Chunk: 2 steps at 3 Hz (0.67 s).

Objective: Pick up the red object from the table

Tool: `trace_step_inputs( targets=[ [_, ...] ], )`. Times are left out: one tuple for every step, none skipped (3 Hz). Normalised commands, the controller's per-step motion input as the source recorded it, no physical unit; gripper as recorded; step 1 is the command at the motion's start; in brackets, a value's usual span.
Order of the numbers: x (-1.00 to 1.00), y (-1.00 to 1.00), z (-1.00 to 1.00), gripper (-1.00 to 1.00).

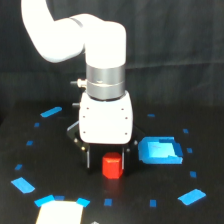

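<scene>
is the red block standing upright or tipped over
Upright. The red object sits flat on the table with its top face level and sides vertical, between the fingers of the open gripper.

Matte red object (112, 167), matte black table (30, 200), glossy white plastic arm (75, 35).

No writing, label, brand mark or number can be read anywhere in the exterior view. The white housing above the claw (106, 159) is plain, the red object (112, 166) between its fingers shows bare faces, and the blue tape marks (50, 111) scattered on the surface (150, 212) around the claw are blank patches without letters or digits.
</scene>
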Motion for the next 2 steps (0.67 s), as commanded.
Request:
trace_step_inputs(
  targets=[
    [0.44, 0.14, 0.1, -1.0],
    [0.37, 0.5, 1.0, -1.0]
  ],
)
